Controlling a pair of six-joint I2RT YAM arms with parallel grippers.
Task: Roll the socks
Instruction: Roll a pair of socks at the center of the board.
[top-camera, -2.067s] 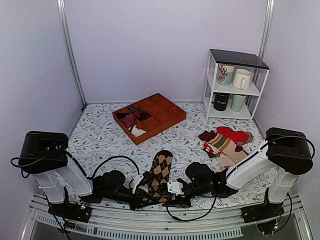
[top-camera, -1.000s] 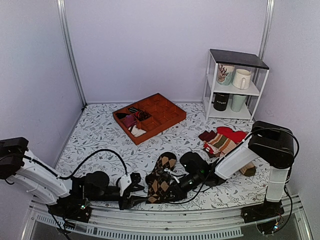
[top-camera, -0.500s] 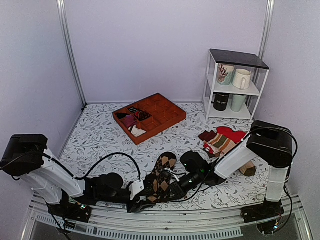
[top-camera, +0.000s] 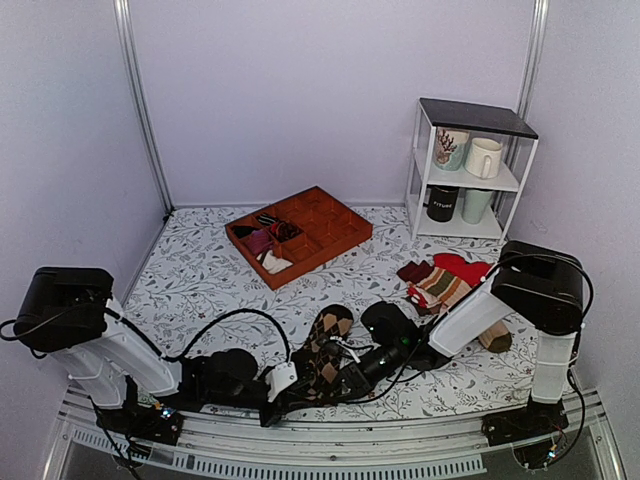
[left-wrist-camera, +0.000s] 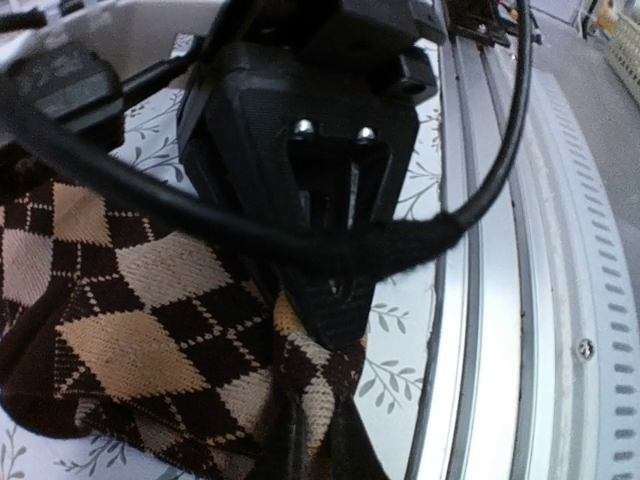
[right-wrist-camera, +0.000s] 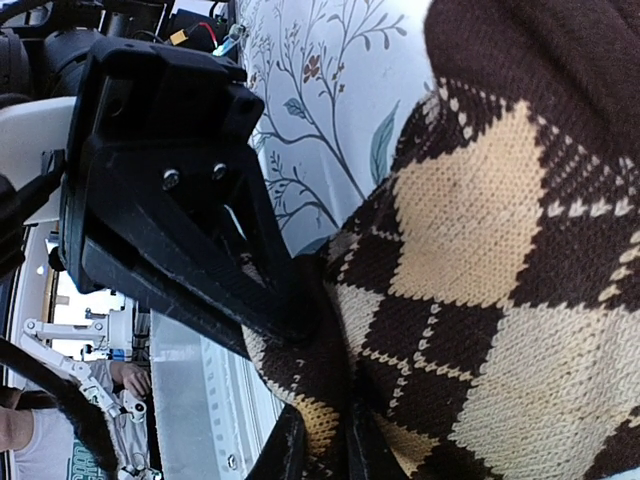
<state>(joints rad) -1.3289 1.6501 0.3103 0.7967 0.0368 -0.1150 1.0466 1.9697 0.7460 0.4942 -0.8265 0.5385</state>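
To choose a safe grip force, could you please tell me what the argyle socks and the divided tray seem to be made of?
The argyle socks look like soft, matte knitted yarn: stitch loops show in the right wrist view; which fibre cannot be told. The divided tray looks rigid, reddish-brown and matte, possibly wood or painted board; no grain is visible.

Soft, even light; blur up close

Lit brightly and evenly from above in the top view, with only faint shadows on the table (top-camera: 200, 270). Blurs heavily toward the near edges of both wrist views. Stays sharp on the argyle knit of the socks (right-wrist-camera: 480, 220). Washes pale along the metal rail (left-wrist-camera: 560, 250).
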